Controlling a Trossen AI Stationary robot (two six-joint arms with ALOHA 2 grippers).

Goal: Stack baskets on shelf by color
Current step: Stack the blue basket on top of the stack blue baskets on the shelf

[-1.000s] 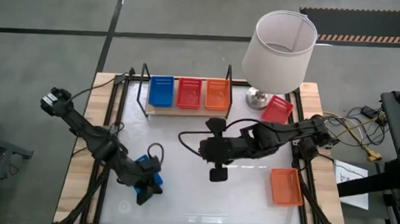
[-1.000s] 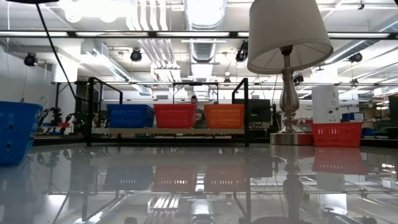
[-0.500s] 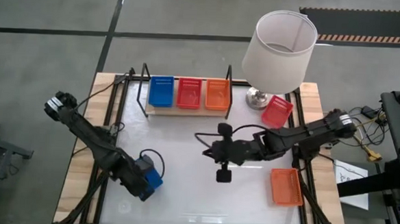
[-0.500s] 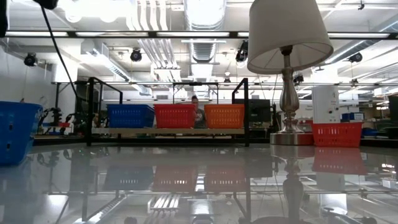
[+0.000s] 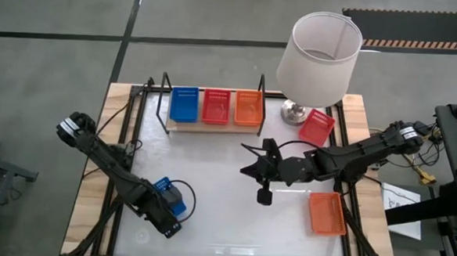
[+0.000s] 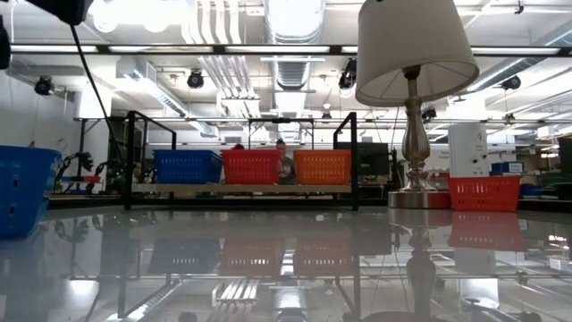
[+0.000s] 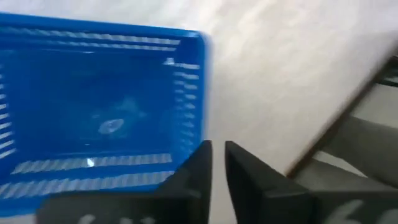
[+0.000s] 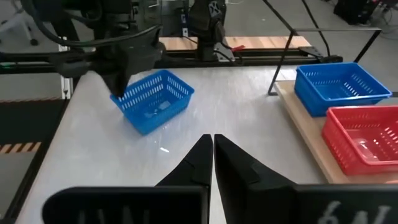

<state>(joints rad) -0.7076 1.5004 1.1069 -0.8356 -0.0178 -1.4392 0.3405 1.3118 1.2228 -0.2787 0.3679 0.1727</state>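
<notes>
The wooden shelf [image 5: 213, 124] near the far edge carries a blue basket [image 5: 184, 104], a red basket [image 5: 216, 106] and an orange basket [image 5: 249, 108] side by side. Another blue basket [image 5: 168, 195] rests flat on the table at near left. My left gripper [image 5: 170, 225] hangs at its near corner, fingers close together. A red basket [image 5: 316, 126] lies by the lamp foot. An orange basket [image 5: 327, 213] lies at near right. My right gripper [image 5: 250, 172] hovers shut over the table's middle, pointing left. My left gripper points down beside the near corner [image 7: 189, 158] of the loose blue basket. One finger [image 7: 200, 167] overlaps that corner in the left wrist view, and I cannot tell whether it touches. The basket sits flat on the table.
A table lamp [image 5: 318, 54] with a wide white shade stands at far right, between the shelf's right end and the red basket. Black frame rails [image 5: 134, 131] run along the table's sides. Bare white tabletop [image 5: 223, 222] lies between the two arms.
My right gripper has drawn back toward the table's right edge, staying shut. My left gripper has come down by the blue basket's near side. The blue basket has stayed where it was.
</notes>
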